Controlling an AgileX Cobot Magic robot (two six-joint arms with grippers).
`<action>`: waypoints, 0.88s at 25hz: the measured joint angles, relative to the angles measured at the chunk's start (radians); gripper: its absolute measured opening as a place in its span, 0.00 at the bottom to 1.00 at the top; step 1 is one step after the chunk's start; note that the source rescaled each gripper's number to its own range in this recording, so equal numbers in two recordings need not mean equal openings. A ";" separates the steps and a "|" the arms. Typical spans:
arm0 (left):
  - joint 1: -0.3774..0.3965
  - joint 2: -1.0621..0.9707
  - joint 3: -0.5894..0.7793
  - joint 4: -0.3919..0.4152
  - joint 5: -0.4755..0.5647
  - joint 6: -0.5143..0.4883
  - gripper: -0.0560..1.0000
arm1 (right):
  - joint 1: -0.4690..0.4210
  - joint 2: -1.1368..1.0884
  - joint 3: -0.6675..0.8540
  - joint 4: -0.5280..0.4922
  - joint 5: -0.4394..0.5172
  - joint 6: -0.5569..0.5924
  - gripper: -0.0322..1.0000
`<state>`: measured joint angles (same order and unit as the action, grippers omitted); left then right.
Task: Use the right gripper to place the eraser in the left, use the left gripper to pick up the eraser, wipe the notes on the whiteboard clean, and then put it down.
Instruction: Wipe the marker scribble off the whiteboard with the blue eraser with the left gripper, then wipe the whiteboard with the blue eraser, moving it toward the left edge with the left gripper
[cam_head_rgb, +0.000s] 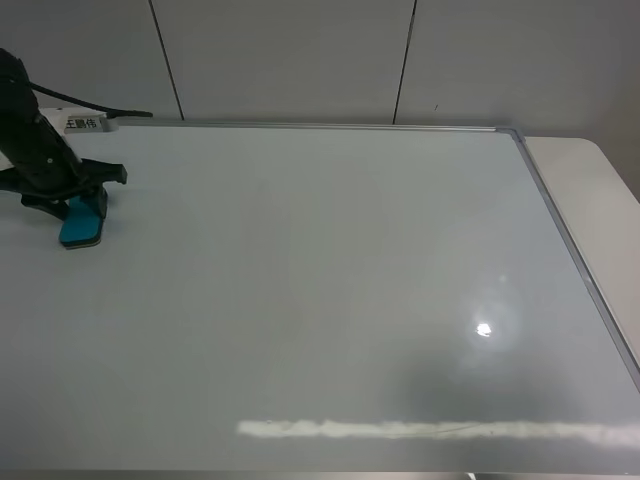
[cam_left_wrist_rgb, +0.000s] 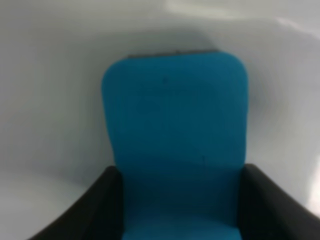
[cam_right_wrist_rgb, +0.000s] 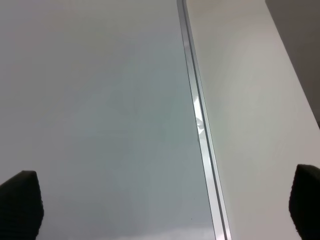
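The teal-blue eraser lies on the whiteboard at its far left. My left gripper is down on it, one black finger against each long side, shut on it. The left wrist view shows the eraser filling the frame between the two fingers. My right gripper is out of the exterior high view; its wrist view shows two fingertips far apart, open and empty, above the whiteboard's right edge. No red notes show anywhere on the board.
The board's silver frame runs along its right side, with a pale table surface beyond it. A small white labelled box and a black cable sit at the board's back left. Lamp glare marks the board's near right.
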<state>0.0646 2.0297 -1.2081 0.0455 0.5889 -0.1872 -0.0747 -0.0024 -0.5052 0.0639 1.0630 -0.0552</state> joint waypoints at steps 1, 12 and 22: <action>-0.033 0.000 0.000 0.001 0.000 0.000 0.09 | 0.000 0.000 0.000 0.000 0.000 0.000 0.99; -0.540 0.005 0.005 -0.071 -0.025 0.013 0.09 | 0.000 0.000 0.000 0.000 0.000 0.000 0.99; -0.845 0.013 0.008 -0.234 -0.006 0.121 0.09 | 0.000 0.000 0.000 0.000 0.000 0.000 0.99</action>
<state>-0.7799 2.0424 -1.2001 -0.1886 0.5828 -0.0665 -0.0747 -0.0024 -0.5052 0.0639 1.0630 -0.0552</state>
